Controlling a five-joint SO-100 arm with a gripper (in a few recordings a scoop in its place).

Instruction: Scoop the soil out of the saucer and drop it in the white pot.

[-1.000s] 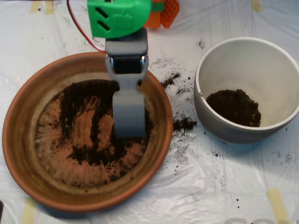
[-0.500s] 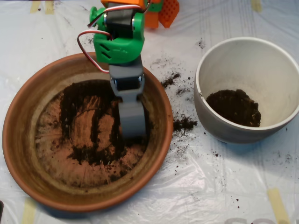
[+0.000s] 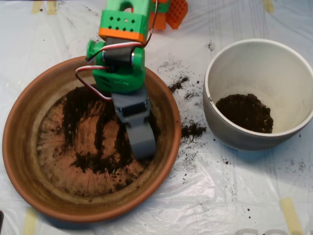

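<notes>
The grey clamshell scoop is reaching down into the large, shallow terracotta saucer, its jaws open. Dark, crumbly soil is lying in smeared streaks left of the jaws. The round, deep white pot is sitting well right of them, holding more earth.

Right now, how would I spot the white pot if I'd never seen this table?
Find the wide terracotta saucer on the left, then look right. The white pot stands there: deeper, narrower, thick-rimmed, cream inside, with dark soil at its bottom.
</notes>
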